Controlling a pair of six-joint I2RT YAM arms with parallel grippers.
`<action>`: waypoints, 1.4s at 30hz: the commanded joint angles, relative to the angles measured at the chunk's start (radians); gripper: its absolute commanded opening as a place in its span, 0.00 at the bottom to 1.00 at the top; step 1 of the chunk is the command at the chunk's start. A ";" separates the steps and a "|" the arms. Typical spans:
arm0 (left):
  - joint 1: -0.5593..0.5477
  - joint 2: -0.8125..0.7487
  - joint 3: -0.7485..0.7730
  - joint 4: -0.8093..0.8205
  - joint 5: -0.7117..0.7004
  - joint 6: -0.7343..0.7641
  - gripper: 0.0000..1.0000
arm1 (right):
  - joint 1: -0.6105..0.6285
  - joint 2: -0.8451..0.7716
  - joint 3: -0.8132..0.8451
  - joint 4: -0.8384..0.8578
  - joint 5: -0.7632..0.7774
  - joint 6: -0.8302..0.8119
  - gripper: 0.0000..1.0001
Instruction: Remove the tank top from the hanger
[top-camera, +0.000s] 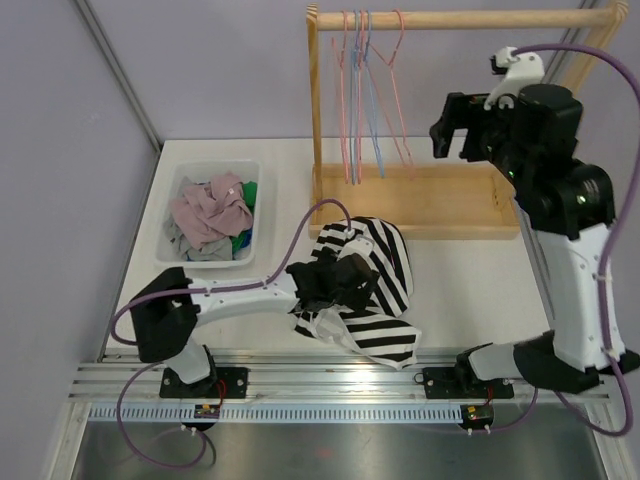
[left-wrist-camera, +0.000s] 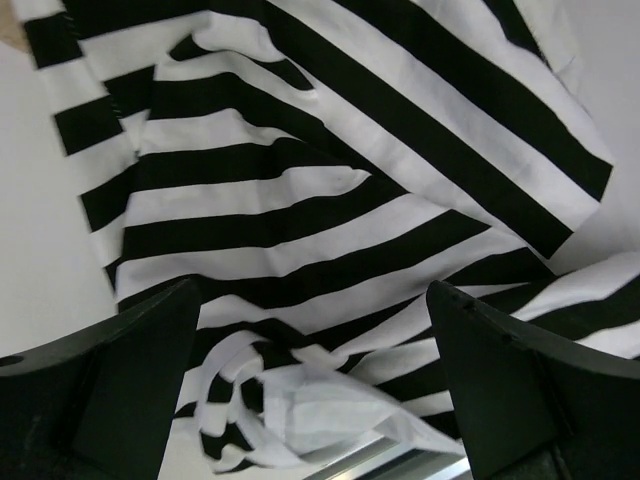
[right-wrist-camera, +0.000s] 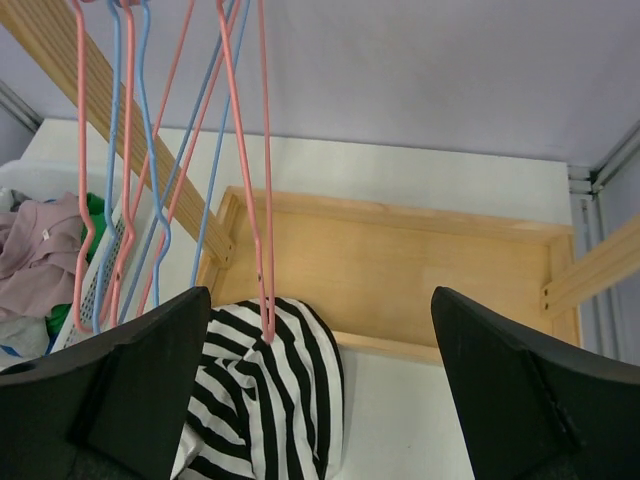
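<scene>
from above, the tank top (top-camera: 372, 290) lay crumpled on the table (top-camera: 470, 290), off the hangers, just in front of the wooden rack's base (top-camera: 440, 205). it was broad black and white stripes, folded over itself so the bands ran in several directions. its near end reached over the metal rail at the table's front edge. the left gripper (top-camera: 340, 290) hung low over the middle of it, and the right gripper (top-camera: 452, 128) was raised high beside the rack. the pink and blue wire hangers (top-camera: 365, 90) dangled bare from the top bar. a white bin (top-camera: 215, 167) of mixed clothes sat to the left.

through the left wrist camera, the tank top (left-wrist-camera: 330, 200) filled nearly the whole view. the stripes fanned out in creases, and a twisted white strap was bunched at the bottom. the left gripper (left-wrist-camera: 315, 390) stood with its fingers spread wide on either side and held nothing.

through the right wrist camera, the right gripper (right-wrist-camera: 320, 400) also gaped wide with nothing in it. the hangers (right-wrist-camera: 250, 150) hung in front of it, and the tank top (right-wrist-camera: 270, 400) lay heaped below against the edge of the wooden base (right-wrist-camera: 400, 260). the bin (right-wrist-camera: 100, 270) showed at the left edge of that view.
</scene>
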 joint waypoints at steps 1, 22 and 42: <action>-0.002 0.102 0.063 0.114 0.036 -0.022 0.99 | -0.003 -0.194 -0.103 0.051 0.088 0.000 1.00; -0.002 -0.046 -0.017 -0.054 -0.250 -0.160 0.00 | -0.003 -0.618 -0.420 0.149 -0.169 0.042 0.99; 0.386 -0.473 0.554 -0.478 -0.542 0.221 0.00 | -0.003 -0.635 -0.421 0.175 -0.167 0.035 0.99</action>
